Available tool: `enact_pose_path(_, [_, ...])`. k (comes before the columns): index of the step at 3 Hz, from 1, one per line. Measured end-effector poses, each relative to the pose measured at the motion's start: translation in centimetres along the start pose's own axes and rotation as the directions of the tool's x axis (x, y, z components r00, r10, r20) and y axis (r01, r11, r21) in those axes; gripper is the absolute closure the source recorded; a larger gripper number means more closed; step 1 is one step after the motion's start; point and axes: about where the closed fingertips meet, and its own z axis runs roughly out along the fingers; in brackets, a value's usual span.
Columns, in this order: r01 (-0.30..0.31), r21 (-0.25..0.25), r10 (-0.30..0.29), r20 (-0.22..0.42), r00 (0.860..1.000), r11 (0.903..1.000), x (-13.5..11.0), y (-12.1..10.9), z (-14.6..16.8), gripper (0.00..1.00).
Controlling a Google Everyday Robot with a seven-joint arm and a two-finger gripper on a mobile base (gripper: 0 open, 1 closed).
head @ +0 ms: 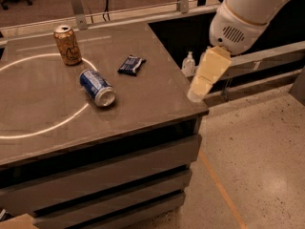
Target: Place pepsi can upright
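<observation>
One pepsi can (97, 87) lies sideways on table (152, 97), so needs righting | tool (198, 90) hangs beside table corner, well apart from can | grip state: empty, open or closed cannot tell

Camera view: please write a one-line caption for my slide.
Pepsi can lies on its side on the table, near an upright tan can and a wrapper; gripper hangs at the table's right edge.

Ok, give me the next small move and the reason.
Probably swing the gripper in over the table toward the pepsi can: the can lies on its side, ungrasped, and the gripper hangs just off the table's edge, well apart from it.
</observation>
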Motion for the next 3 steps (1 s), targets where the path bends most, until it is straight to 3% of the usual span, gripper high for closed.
enact_pose_path(1, [-0.022, 0.016, 0.021, 0.065, 0.998, 0.9996, -7.7, -2.6, 0.8, 0.00])
enact_pose_path(2, [-0.022, 0.016, 0.021, 0.065, 0.998, 0.9996, -7.7, -2.6, 0.8, 0.00])
enact_pose_path(3, [-0.080, 0.015, 0.079, 0.087, 0.993, 0.9967, -8.8, -2.8, 1.8, 0.00])
